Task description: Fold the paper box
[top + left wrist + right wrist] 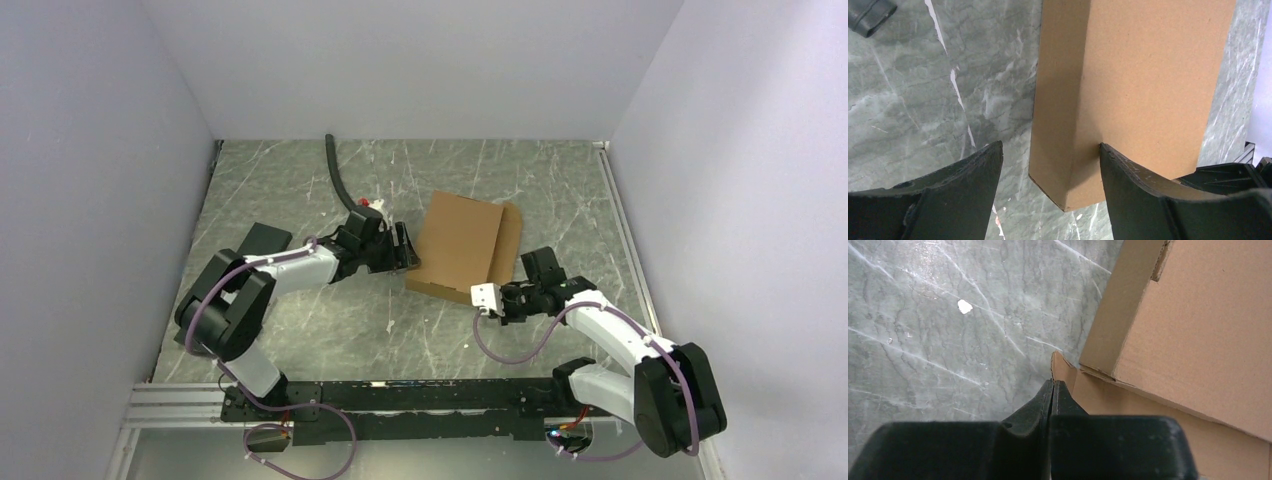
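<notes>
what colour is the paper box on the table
The paper box is plain brown cardboard with no print; the left wrist view shows it best.

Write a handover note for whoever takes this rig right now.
Left gripper: open, straddling the box's left corner; one finger touches it, the other stands apart.
Right gripper: shut, nothing seen pinched, tips at a flap corner poking out under the lid.
Done: box mid-table, walls up, lid folded over.
Left: flap probably needs tucking, lid pressing shut.
</notes>
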`<state>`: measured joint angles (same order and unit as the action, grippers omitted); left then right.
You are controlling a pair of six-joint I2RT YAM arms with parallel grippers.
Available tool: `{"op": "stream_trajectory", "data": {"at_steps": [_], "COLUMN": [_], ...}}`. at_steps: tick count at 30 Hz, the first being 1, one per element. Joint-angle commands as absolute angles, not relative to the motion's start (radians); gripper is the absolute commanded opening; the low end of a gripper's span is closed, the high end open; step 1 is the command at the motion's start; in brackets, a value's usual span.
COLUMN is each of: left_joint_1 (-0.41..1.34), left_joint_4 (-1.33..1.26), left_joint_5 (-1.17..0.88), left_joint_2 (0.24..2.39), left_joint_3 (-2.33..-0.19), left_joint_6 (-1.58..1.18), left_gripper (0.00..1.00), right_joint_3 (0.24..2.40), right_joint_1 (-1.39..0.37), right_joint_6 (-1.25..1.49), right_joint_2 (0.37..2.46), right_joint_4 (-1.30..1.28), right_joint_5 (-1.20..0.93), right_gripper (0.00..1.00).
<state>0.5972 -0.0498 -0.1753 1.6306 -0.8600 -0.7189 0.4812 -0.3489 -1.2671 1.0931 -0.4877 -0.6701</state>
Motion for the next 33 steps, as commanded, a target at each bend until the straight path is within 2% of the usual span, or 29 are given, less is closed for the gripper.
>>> {"op": "stream_trajectory", "data": {"at_steps": [1,14,33], "left_joint_1": [0.603,0.603,0.604], "left_joint_4": [-0.084,-0.085,-0.036], "left_joint_5": [-0.169,-0.21,-0.197], "left_joint_2": [1.652,1.707,1.778], "left_joint_3": [-0.894,-0.918,-0.945], "left_joint_6": [-0.72,-0.701,-0.716], "left_gripper": [0.74,0.74,0.72], "right_joint_3": [0.505,0.549,0.631], "right_joint_1": [-0.31,-0.23,-0.164], "right_joint_6": [-1.235,-1.109,-1.075], "right_joint_2": [1.109,1.165,1.236], "right_joint_4": [-0.52,-0.51,-0.617], "right_joint_5": [-0.676,-0.703,-0.682], "right_gripper": [0.0,0.0,0.0]}}
